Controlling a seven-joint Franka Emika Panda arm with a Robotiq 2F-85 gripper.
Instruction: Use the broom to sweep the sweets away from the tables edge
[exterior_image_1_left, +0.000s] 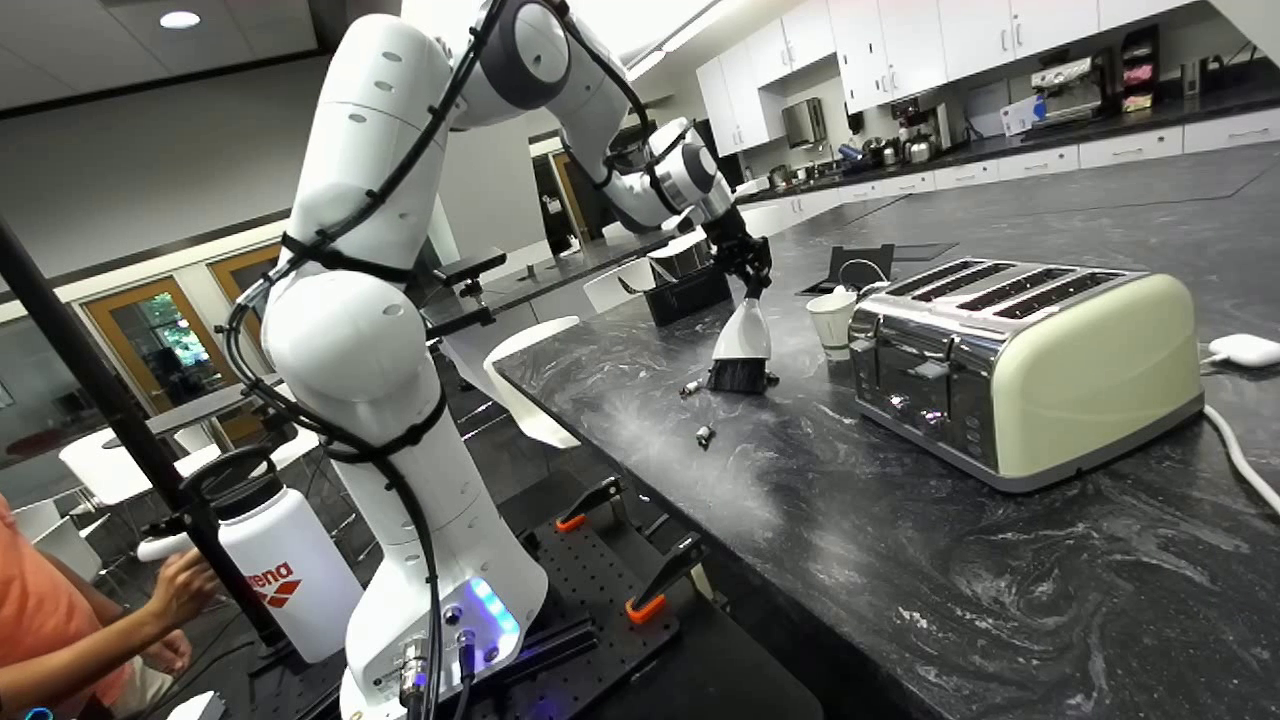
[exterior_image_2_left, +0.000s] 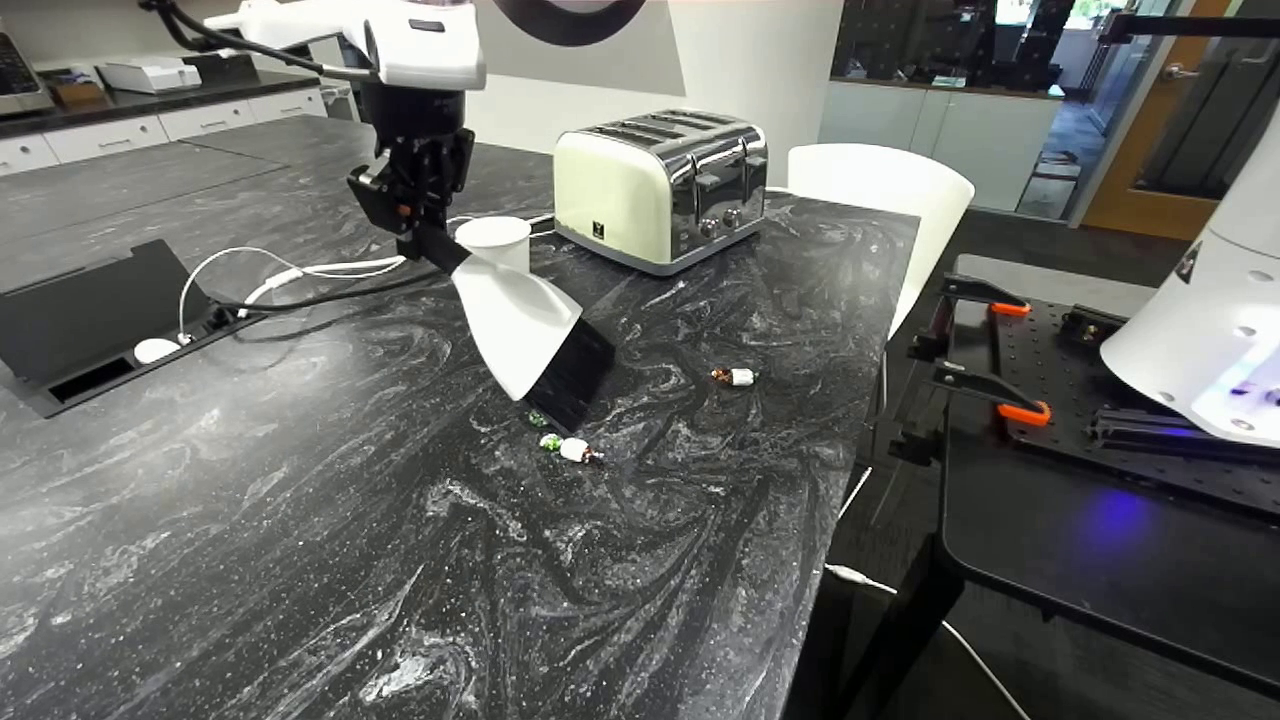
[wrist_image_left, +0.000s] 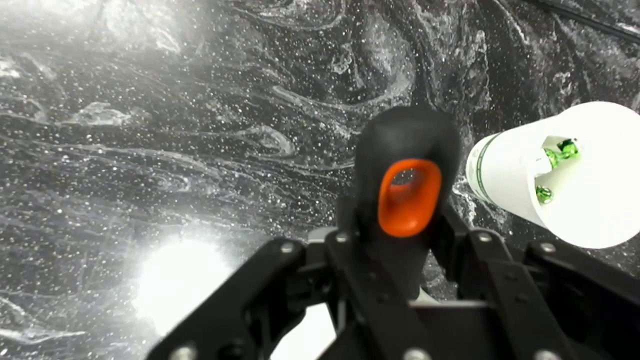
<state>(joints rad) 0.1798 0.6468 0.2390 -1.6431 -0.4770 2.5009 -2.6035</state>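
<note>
My gripper (exterior_image_1_left: 752, 283) is shut on the dark handle of the broom (exterior_image_1_left: 745, 335). In an exterior view, the broom's white flared head (exterior_image_2_left: 515, 320) tilts down to black bristles at or just above the table (exterior_image_2_left: 300, 560). In the wrist view the gripper (wrist_image_left: 397, 225) clasps the handle (wrist_image_left: 407, 127), which has an orange-lined hole. One sweet (exterior_image_2_left: 572, 449) and a green-wrapped one (exterior_image_2_left: 538, 419) lie beside the bristles. Another sweet (exterior_image_2_left: 735, 376) lies apart, nearer the table's edge; it also shows in an exterior view (exterior_image_1_left: 705, 436).
A white paper cup (exterior_image_2_left: 497, 243) stands close behind the broom; in the wrist view the cup (wrist_image_left: 510, 170) holds green-wrapped sweets. A cream and chrome toaster (exterior_image_1_left: 1090, 380) stands past it. An open socket box (exterior_image_2_left: 100, 310) with cables lies on the table. White chairs (exterior_image_2_left: 880, 200) stand beyond the edge.
</note>
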